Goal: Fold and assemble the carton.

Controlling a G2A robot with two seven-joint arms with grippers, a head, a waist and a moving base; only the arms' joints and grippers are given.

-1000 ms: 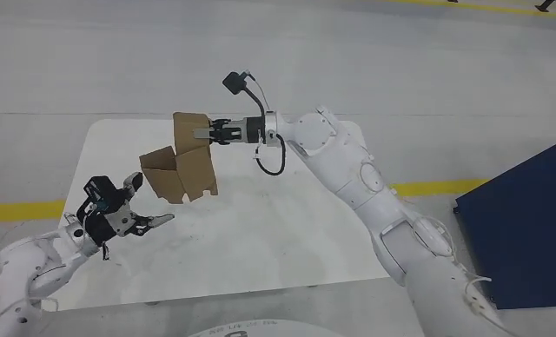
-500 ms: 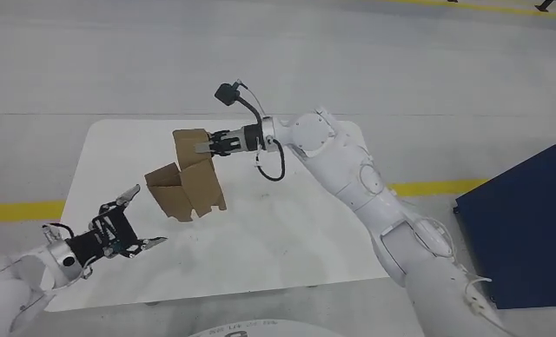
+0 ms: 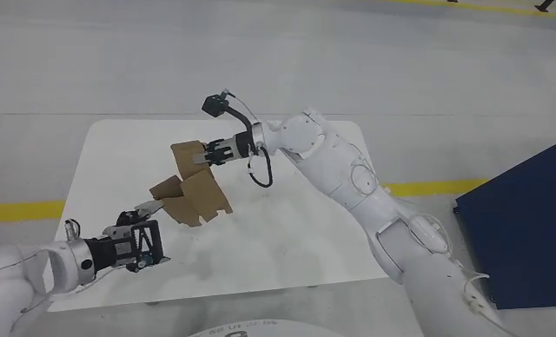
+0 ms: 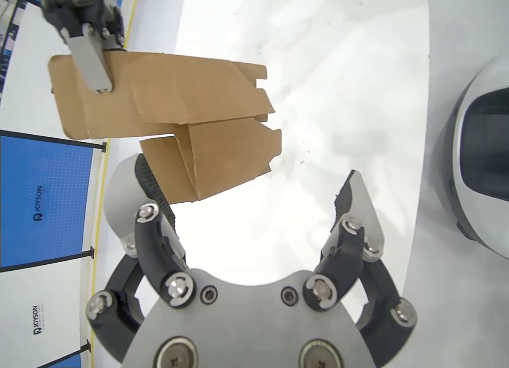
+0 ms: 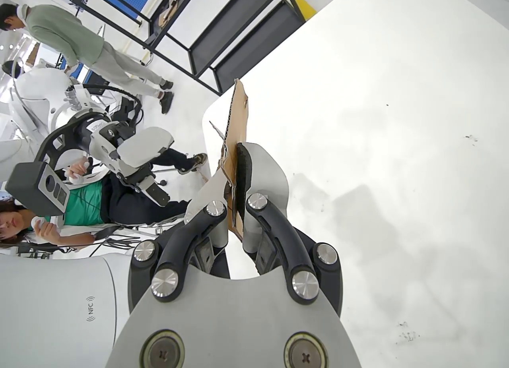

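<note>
Over the desk (image 3: 287, 241), toward its left half, the brown carton (image 3: 193, 188) is held partly folded and tilted, its flaps splayed at differing angles. Right tool (image 3: 208, 153) is closed narrow on the carton's upper flap, with one finger against each face of the board; the right wrist view shows the cardboard edge pinched between the pads. Left tool (image 3: 155, 234) sits over the desk's near left corner, just beside the carton's lowest panel, jaws spread wide and gripping nothing. In the left wrist view one finger pad (image 4: 153, 186) of this tool lies partly behind the corner of that panel; contact between the two cannot be confirmed. Whether the carton's lower edge rests on the desk or hangs just clear of it cannot be told
</note>
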